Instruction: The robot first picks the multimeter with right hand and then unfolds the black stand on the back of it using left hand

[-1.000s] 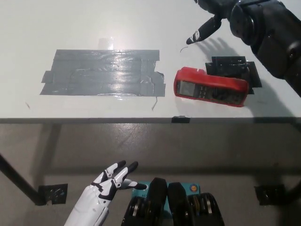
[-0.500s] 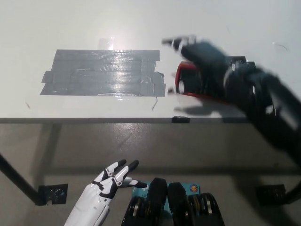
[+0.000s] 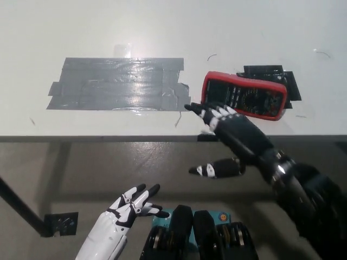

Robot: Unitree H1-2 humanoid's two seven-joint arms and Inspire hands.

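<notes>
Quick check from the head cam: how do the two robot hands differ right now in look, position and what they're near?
The left robot hand is white and rests low at the lower left, below the table edge; the right robot hand is black and reaches up at that edge. The right is beside the red multimeter, not gripping it; the left is far from it. Both are open and hold nothing.

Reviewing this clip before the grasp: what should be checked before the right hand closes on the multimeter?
1. Multimeter lying flat on the table, near the front edge: ok.
2. Right hand open, fingers apart: ok.
3. Right hand holding the multimeter: not ok, fingers only reach its front left corner.
4. Left hand free and open, low at lower left: ok.
5. Stand on the multimeter's back: cannot tell, hidden.
6. Grey tape patch beside the multimeter, not under it: ok.
</notes>
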